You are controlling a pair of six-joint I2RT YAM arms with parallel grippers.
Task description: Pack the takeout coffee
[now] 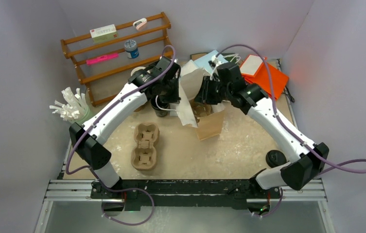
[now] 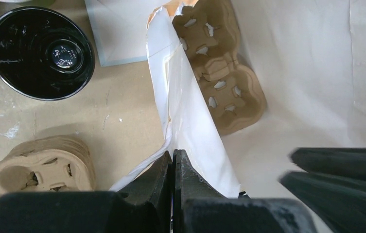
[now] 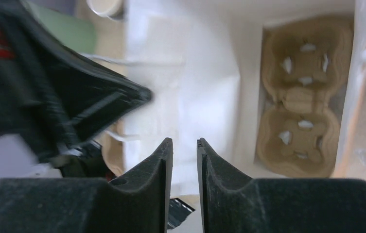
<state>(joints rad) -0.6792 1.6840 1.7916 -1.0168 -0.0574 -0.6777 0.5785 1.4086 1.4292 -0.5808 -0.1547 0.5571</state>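
while the left gripper point(image 2: 173, 155) is pinched tight on the paper bag point(image 2: 307, 73) at its white rim, the right gripper point(image 3: 184, 143) hangs over the bag's mouth, jaws slightly apart on nothing. only one likely coffee cup point(image 3: 105, 6) shows, a pale rim outside the bag at the edge of the right wrist view. i judge it light, thin-walled and easily crushed: grip mid-body, below the lid, upright. a pulp tray point(image 3: 297, 107) lies inside the bag; a spare tray point(image 1: 144, 145) and black cup point(image 2: 40, 51) sit beside it, and the floppy rim could snag.
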